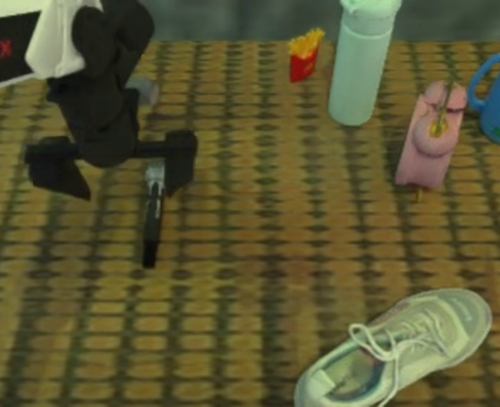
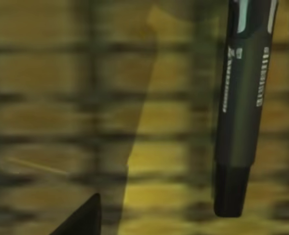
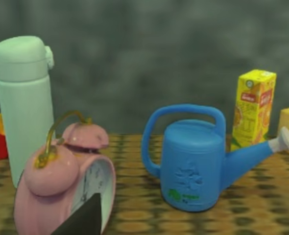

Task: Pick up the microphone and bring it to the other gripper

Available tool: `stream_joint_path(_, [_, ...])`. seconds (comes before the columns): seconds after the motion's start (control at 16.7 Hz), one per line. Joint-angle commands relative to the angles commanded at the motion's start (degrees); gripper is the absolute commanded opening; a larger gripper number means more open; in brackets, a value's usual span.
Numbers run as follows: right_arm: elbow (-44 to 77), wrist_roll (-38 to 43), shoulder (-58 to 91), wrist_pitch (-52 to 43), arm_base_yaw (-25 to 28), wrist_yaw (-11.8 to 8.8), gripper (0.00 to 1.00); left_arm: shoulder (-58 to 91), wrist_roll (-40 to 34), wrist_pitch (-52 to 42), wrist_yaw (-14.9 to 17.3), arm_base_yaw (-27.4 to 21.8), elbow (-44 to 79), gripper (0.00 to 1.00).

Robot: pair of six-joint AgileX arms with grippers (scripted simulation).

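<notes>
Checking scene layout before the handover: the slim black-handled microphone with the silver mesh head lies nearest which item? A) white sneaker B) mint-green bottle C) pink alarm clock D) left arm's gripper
D: in the top view the microphone lies on the table, its head right at the left gripper, far from the others.

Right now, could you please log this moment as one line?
left gripper: over microphone head, grasp unclear | microphone: lying on table | right arm: out of top view

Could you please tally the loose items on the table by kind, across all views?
Microphone: 1
Fries: 1
Bottle: 1
Alarm clock: 1
Watering can: 1
Juice carton: 1
Shoe: 1
Box: 1
Total: 8
</notes>
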Motion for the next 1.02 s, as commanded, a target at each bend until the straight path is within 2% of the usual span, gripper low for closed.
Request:
stream_joint_path(0.54, [0.0, 0.0, 0.0, 0.0, 0.0, 0.0, 1.00, 2.8, -0.2, 0.1, 0.0, -0.2, 1.4, 1.00])
stream_joint_path(1.02, [0.0, 0.0, 0.0, 0.0, 0.0, 0.0, 1.00, 12.4, -0.3, 16.5, 0.1, -0.5, -5.1, 1.00])
